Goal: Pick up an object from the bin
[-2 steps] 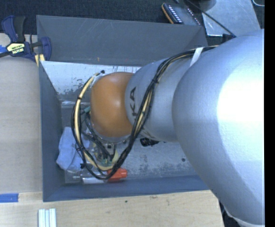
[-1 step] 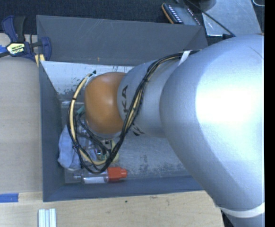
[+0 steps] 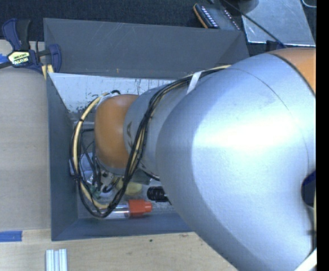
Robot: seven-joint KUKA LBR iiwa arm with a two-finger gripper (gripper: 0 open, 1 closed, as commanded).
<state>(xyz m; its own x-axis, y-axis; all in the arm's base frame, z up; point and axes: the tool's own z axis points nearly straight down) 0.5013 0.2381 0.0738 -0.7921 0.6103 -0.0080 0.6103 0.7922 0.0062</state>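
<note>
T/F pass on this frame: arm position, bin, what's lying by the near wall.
1. The arm reaches down into the grey bin from the right of the view. True.
2. The arm is parked outside the bin, over the board. False: it covers most of the bin's inside.
3. An orange-capped thing lies on the floor by the bin's near wall. True.
4. That orange-capped thing is lifted above the rim. False: it lies on the bin floor, beside the arm's cables.
5. A small black thing lies close by the orange cap, to its upper right. True.
6. The wrist cover is blue. False: the cover is orange.
</note>
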